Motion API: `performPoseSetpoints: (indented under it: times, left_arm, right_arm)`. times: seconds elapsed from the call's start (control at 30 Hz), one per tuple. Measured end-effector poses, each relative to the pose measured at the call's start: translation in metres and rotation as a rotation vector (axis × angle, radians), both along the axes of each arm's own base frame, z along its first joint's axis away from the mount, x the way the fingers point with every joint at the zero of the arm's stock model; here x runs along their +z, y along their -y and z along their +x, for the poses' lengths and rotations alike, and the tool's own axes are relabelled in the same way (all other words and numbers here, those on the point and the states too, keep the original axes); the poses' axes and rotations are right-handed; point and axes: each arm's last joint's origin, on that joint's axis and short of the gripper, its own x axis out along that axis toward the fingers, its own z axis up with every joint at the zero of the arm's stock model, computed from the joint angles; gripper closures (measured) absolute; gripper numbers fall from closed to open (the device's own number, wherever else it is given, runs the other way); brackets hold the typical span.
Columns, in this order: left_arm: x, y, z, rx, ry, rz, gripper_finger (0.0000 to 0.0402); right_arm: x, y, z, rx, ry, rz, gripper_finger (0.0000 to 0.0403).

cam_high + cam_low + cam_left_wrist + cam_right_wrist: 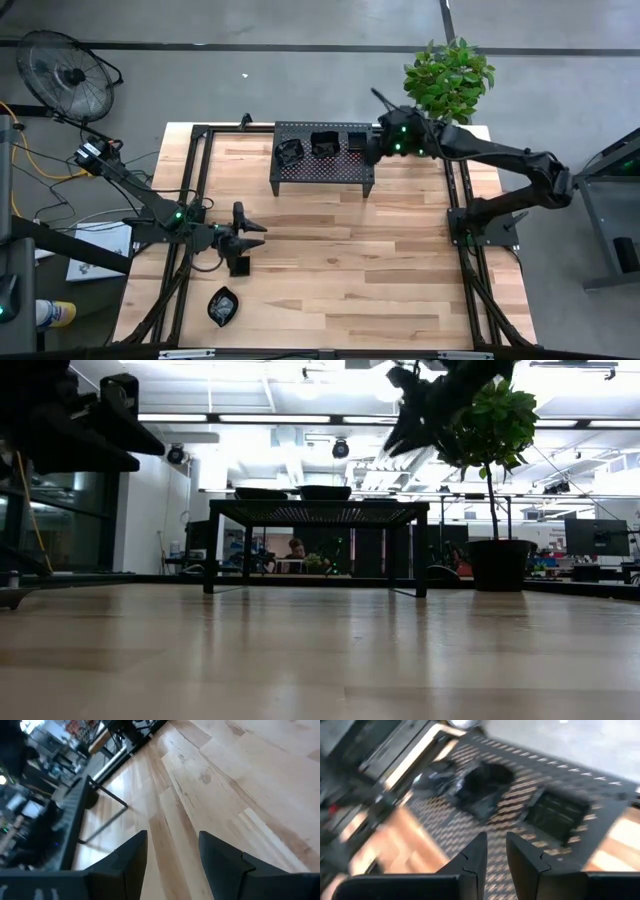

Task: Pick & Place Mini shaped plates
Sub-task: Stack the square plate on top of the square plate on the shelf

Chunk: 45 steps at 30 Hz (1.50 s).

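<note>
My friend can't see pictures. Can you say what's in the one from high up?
Three plates sit on a rack at the table's far edge, with the right pincer by the rack's right end. The left pincer hovers open, and two more plates lie nearby.

No text, label, brand or number is legible in any view.
</note>
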Motion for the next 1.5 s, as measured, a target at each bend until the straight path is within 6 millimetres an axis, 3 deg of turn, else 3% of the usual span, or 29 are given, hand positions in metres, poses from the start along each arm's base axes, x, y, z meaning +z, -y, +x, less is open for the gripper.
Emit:
performPoseSetpoints:
  times: [0.37,0.67,0.83,1.0,1.23,1.5]
  left_arm:
    - [-0.002,0.005,-0.001,-0.045,-0.061,-0.390,0.0229]
    - [0.009,0.002,-0.011,0.238,-0.398,-0.764,0.0229]
    - [0.005,0.001,-0.018,0.361,-0.559,-0.945,0.0229]
    - [-0.002,0.003,-0.023,0.480,-0.640,-1.004,0.0229]
    - [-0.012,0.004,-0.036,0.533,-0.825,-0.919,0.0229]
    - [-0.013,0.002,-0.040,0.727,-0.804,-1.039,0.0229]
  right_arm:
    - [0.005,-0.084,0.020,0.247,-0.015,-0.115,0.0336]
    - [0.003,-0.157,0.021,0.312,-0.025,-0.204,0.0336]
    - [-0.009,-0.191,0.023,0.334,-0.053,-0.242,0.0336]
    - [-0.022,-0.213,0.027,0.330,-0.079,-0.246,0.0336]
    - [-0.046,-0.238,0.034,0.368,-0.148,-0.304,0.0336]
    - [-0.063,-0.256,0.037,0.336,-0.160,-0.273,0.0336]
